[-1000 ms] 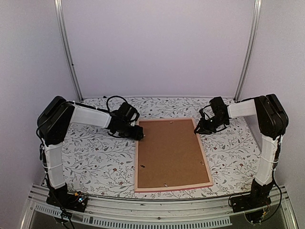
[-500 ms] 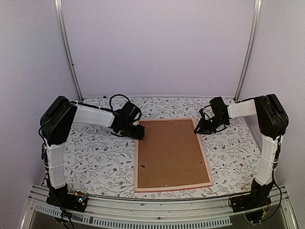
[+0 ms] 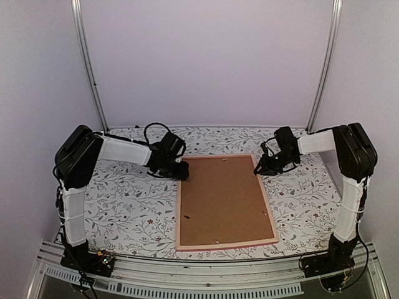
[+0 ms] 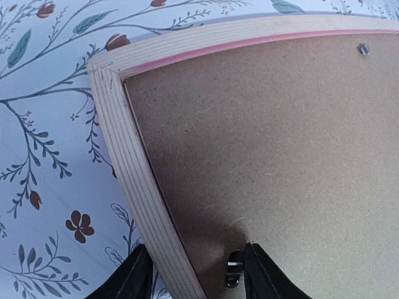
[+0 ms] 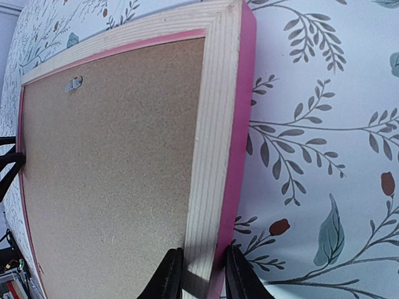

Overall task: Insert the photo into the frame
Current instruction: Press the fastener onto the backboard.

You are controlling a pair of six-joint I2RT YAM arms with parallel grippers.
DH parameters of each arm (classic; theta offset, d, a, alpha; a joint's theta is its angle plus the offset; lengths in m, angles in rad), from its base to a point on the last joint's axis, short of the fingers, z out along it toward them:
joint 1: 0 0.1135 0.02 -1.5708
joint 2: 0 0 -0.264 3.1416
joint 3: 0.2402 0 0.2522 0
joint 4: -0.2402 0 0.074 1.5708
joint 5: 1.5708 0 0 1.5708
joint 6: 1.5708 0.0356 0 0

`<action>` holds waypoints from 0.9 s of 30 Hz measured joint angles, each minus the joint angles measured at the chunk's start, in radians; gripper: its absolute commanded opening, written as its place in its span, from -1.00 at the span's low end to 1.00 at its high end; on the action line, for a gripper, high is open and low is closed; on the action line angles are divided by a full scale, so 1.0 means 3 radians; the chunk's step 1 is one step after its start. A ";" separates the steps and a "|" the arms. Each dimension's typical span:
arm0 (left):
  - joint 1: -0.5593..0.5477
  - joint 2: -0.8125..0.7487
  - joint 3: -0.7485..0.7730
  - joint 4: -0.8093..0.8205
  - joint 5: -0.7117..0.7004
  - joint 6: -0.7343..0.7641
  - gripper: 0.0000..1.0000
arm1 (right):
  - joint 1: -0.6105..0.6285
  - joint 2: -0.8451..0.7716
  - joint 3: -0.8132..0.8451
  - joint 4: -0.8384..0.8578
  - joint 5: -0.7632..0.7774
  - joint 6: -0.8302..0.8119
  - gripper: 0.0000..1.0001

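The pink frame [image 3: 177, 215] lies face down on the floral table, filled by a brown backing board [image 3: 221, 199]. The photo is hidden. My left gripper [image 3: 184, 174] is at the frame's far left corner. In the left wrist view it [image 4: 196, 274] stands open astride the left rail [image 4: 134, 168], one finger outside on the cloth, the other on the board beside a small metal clip [image 4: 234, 271]. My right gripper [image 3: 259, 169] is at the far right corner. In the right wrist view it [image 5: 202, 274] is part open astride the right rail [image 5: 215, 124].
The floral tablecloth [image 3: 124, 205] surrounds the frame. Small metal clips dot the board's edges [image 5: 73, 83]. Walls stand close behind and on both sides, with two metal uprights [image 3: 87, 68] at the back. A metal rail runs along the near edge [image 3: 199, 274].
The left gripper's jaws have narrowed around the left rail, and its wrist has shifted slightly. The right arm and the frame have not moved.
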 measured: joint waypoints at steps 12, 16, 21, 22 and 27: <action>0.0041 -0.0014 -0.0045 0.0043 0.0022 -0.0120 -0.31 | 0.0000 0.0000 0.0000 0.0001 0.0000 -0.0001 -0.51; 0.0047 -0.0043 -0.0113 0.0125 0.0036 -0.0149 -0.37 | 0.0000 0.0000 0.0000 0.0001 -0.0001 -0.0001 -0.51; 0.0056 -0.0083 -0.0215 0.0249 0.0051 -0.0179 -0.39 | 0.0000 0.0000 0.0000 0.0000 -0.0001 -0.0003 -0.51; 0.0057 -0.0088 -0.0240 0.0284 0.0058 -0.0187 -0.39 | 0.0000 0.0000 0.0000 0.0000 0.0000 -0.0003 -0.51; 0.0067 -0.0127 -0.0310 0.0351 0.0080 -0.0200 -0.50 | 0.0000 0.0000 0.0000 0.0001 0.0000 -0.0001 -0.51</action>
